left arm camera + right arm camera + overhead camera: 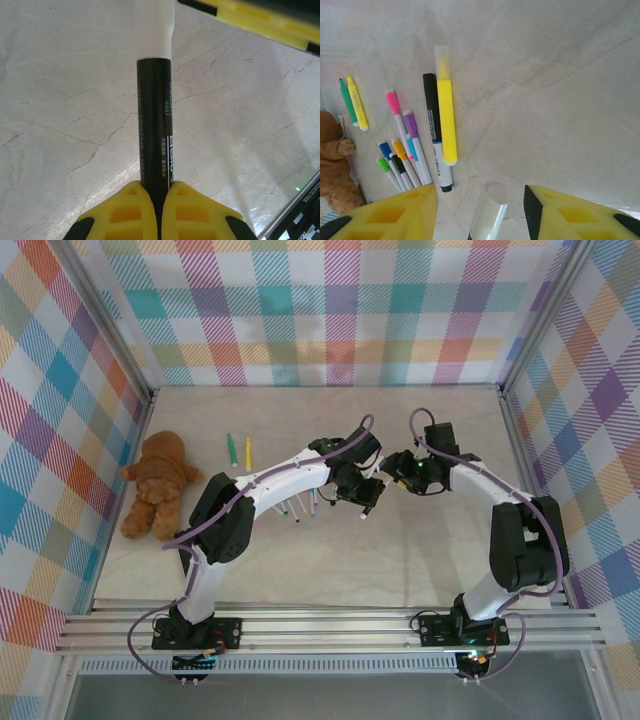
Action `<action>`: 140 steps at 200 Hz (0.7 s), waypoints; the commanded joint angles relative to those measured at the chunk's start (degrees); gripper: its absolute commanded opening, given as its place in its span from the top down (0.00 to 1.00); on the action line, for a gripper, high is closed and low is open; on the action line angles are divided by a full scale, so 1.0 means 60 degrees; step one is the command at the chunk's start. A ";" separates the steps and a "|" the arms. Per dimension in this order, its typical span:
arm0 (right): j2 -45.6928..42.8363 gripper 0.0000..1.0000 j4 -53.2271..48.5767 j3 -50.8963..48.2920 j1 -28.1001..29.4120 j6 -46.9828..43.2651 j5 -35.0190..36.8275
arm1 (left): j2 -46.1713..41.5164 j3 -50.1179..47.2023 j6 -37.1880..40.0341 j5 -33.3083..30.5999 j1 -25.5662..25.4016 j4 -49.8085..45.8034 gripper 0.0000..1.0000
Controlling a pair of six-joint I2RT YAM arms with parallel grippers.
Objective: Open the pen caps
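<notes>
From above, your left gripper and right gripper meet over the middle of the table; the loose pens lie just under the left arm and the teddy bear sits well apart; if the held pen drops, it may land among those pens.

At the left wrist, the fingers pinch the black pen low on its barrel, far from its pale cap; a sideways tug could lever the pen askew in that grip.

At the right wrist, the fingers stand spread either side of the pale cap without touching it; close off-centre and you may nudge it, or catch only its end and slip off.
</notes>
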 commanded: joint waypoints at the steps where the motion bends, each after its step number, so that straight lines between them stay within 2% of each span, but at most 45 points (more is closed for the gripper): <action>1: 0.0178 0.50 0.0039 0.0215 0.0202 0.0088 -0.0151 | -0.0469 0.0169 0.0076 -0.0045 -0.0134 -0.0042 1.00; 36: 0.0422 0.51 0.0016 0.0376 0.0323 0.0114 -0.0137 | -0.0442 0.0227 0.0079 -0.0038 -0.0131 -0.0072 1.00; 58: 0.0589 0.56 0.0068 0.0436 0.0338 0.0161 -0.0188 | -0.0460 0.0207 0.0083 -0.0017 -0.0129 -0.0090 1.00; 71: 0.0691 0.68 0.0118 0.0465 0.0342 0.0176 -0.0266 | -0.0490 0.0174 0.0101 -0.0031 -0.0126 -0.0100 1.00; 80: 0.0765 0.71 0.0179 0.0492 0.0345 0.0176 -0.0305 | -0.0503 0.0147 0.0135 -0.0028 -0.0131 -0.0101 1.00; 117: 0.0998 0.99 0.0312 0.0582 0.0342 0.0245 -0.0522 | -0.0567 0.0002 0.0173 -0.0133 -0.0119 -0.0108 1.00; 135: 0.0945 1.00 0.0434 0.0599 0.0356 0.0385 -0.0651 | -0.0554 -0.0097 0.0129 -0.0301 -0.0100 -0.0086 1.00; 140: 0.0915 1.00 0.0490 0.0599 0.0353 0.0416 -0.0704 | -0.0536 -0.0127 0.0097 -0.0372 -0.0101 -0.0075 0.90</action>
